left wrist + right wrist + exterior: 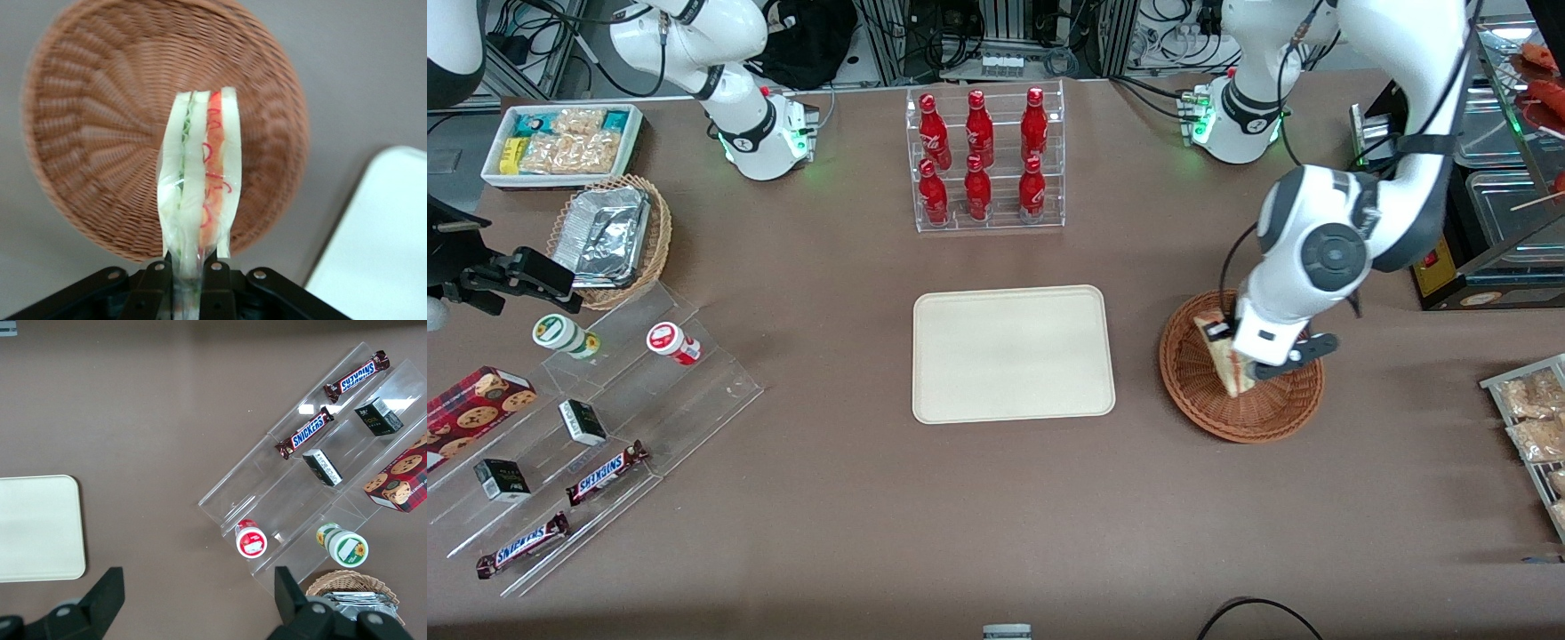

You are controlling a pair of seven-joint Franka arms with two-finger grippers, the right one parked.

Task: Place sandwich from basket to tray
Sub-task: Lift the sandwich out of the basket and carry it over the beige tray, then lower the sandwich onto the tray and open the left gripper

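Above the basket (1240, 404) we see the gripper (192, 280) with its two black fingers (155, 283) pinching the sandwich (198, 180) by one end. The sandwich stands on its edge over the middle of the basket, and we cannot tell if it touches the weave. The tray (1012, 353) lies flat on the tabletop (960, 516) beside the basket, bare.

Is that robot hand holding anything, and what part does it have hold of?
Yes. The gripper, over the basket, is shut on the wrapped sandwich, pinching one narrow end between its fingers; the rest sticks out free.
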